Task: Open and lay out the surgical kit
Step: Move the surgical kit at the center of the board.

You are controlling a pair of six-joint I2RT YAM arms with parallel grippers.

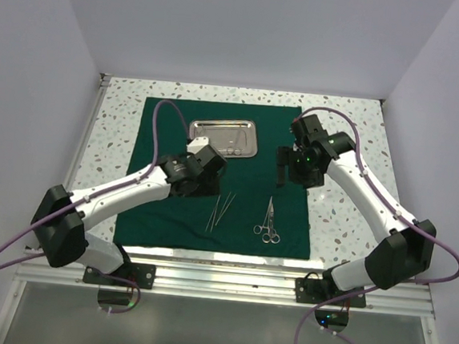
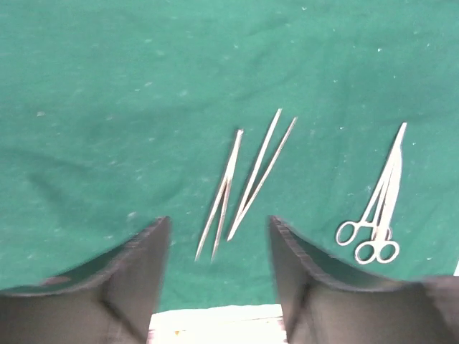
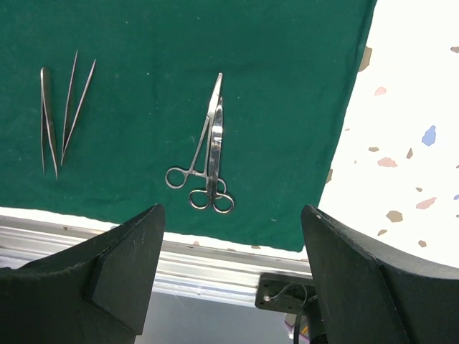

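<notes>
1. The bench (image 1: 117, 122) carries the green drape (image 1: 177, 224), which lies spread flat.
2. The steel tray (image 1: 224, 137) sits at the drape's far middle.
3. Both hands hang over the drape, fingers spread and holding nothing. The left hand (image 2: 219, 287) is nearer the tweezers (image 2: 247, 186), and the right hand (image 3: 233, 279) is nearer the scissors (image 3: 214, 143).
4. The scissors lie on the drape's near right. Their long axis runs far to near, with the rings close to the drape's near edge.
5. The tweezers lie parallel near the middle of that edge, well apart from the scissors, with bare cloth all round.
</notes>
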